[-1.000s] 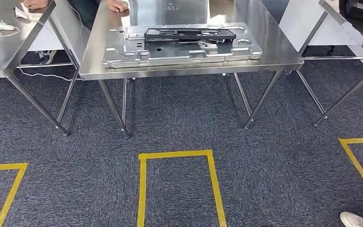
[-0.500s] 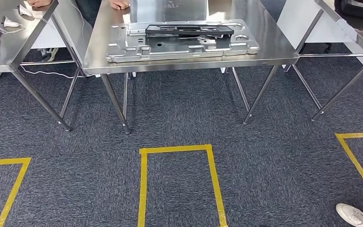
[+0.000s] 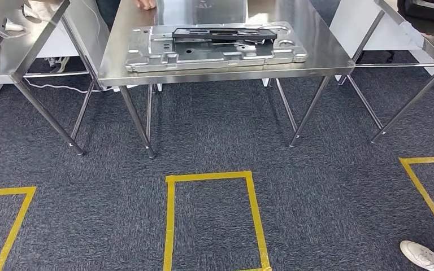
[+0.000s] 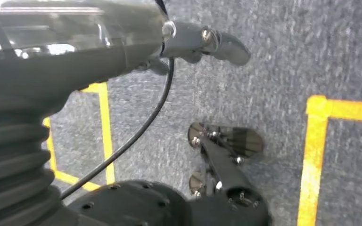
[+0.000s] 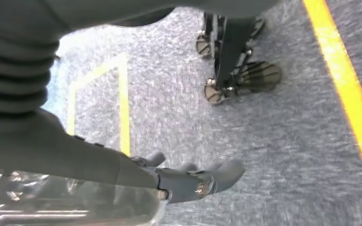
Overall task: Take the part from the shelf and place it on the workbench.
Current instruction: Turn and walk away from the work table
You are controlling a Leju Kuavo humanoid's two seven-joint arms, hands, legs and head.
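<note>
- Part lies on the surface at 12 o'clock, long axis crosswise.
- Left hand and right hand hang over carpet, holding nothing, equally distant.

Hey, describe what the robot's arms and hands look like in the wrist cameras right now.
Each wrist carries a dark grey ribbed cover leading to a smooth, glossy grey shell. The left robot hand has a thick grey thumb with small silver screws at its hinges, and a thin black cable loops from it. The right robot hand looks alike: grey, rounded fingers with silver fasteners.
</note>
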